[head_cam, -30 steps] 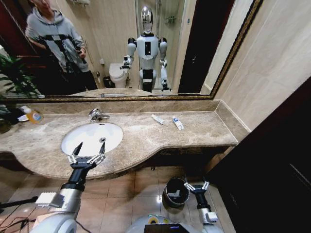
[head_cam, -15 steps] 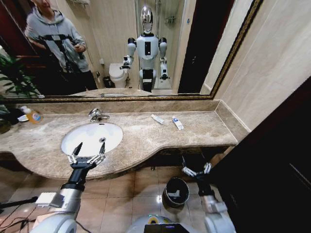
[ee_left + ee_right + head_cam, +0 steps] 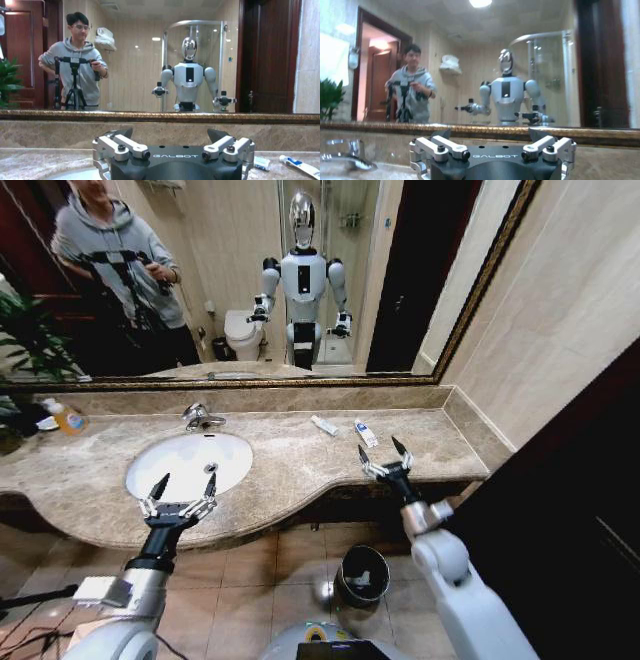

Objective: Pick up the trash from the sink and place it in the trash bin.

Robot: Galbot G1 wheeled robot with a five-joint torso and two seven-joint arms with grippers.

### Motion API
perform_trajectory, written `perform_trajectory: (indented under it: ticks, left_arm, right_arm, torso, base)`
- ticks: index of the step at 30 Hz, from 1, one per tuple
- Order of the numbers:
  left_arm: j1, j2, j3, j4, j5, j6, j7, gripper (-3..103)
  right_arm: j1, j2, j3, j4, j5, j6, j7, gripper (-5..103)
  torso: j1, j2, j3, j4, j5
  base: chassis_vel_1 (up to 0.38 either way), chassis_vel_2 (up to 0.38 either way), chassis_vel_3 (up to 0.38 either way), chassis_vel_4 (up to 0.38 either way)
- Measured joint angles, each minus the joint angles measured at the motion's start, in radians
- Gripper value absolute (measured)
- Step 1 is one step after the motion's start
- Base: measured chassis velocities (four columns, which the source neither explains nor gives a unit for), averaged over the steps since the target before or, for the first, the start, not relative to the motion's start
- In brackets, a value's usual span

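Observation:
The white oval sink (image 3: 170, 460) is set into the beige marble countertop (image 3: 290, 470). Two small white tubes with blue print (image 3: 324, 425) (image 3: 366, 433) lie on the countertop to the right of the sink; the left wrist view shows them as tubes (image 3: 300, 165). My left gripper (image 3: 180, 492) hovers open over the sink's front rim, also seen as the left gripper (image 3: 170, 135). My right gripper (image 3: 385, 457) is open above the countertop's front edge, just in front of the nearer tube, and shows as the right gripper (image 3: 490, 135). The black trash bin (image 3: 345, 572) stands on the floor below, with a white piece inside.
A chrome faucet (image 3: 200, 416) stands behind the basin and appears in the right wrist view as the faucet (image 3: 345, 157). An orange-yellow bottle (image 3: 68, 417) and a plant (image 3: 30, 330) are at the far left. A dark panel (image 3: 580, 520) closes off the right side. A mirror backs the counter.
My right arm has risen from beside the trash bin on the floor to countertop height near the tubes, its fingers still open. The left arm has not moved.

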Motion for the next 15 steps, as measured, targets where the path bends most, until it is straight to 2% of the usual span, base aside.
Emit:
perform_trajectory:
  ticks: [3, 5, 7, 15]
  left_arm:
    - [0.0, 0.0, 0.0, 0.0, 0.0, 0.0, 0.0, 100]
    - [0.0, 0.0, 0.0, 0.0, 0.0, 0.0, 0.0, 100]
    - [0.0, 0.0, 0.0, 0.0, 0.0, 0.0, 0.0, 100]
    - [0.0, 0.0, 0.0, 0.0, 0.0, 0.0, 0.0, 100]
  right_arm:
    - [0.155, -0.048, -0.12, -0.128, 0.036, -0.064, 0.041, 100]
    - [0.177, -0.052, -0.136, -0.146, 0.053, -0.083, 0.047, 100]
    - [0.279, -0.051, -0.189, -0.229, 0.112, -0.146, 0.071, 100]
    - [0.464, 0.007, -0.243, -0.464, 0.11, -0.174, 0.091, 100]
  torso:
    - [0.0, 0.0, 0.0, 0.0003, 0.0001]
    - [0.0, 0.0, 0.0, 0.0002, 0.0001]
    - [0.0, 0.0, 0.0, 0.0, 0.0]
    - [0.0, 0.0, 0.0, 0.0001, -0.0001]
  base:
    - [0.0, 0.0, 0.0, 0.0]
    - [0.0, 0.0, 0.0, 0.0]
    - [0.0, 0.0, 0.0, 0.0]
    - [0.0, 0.0, 0.0, 0.0]
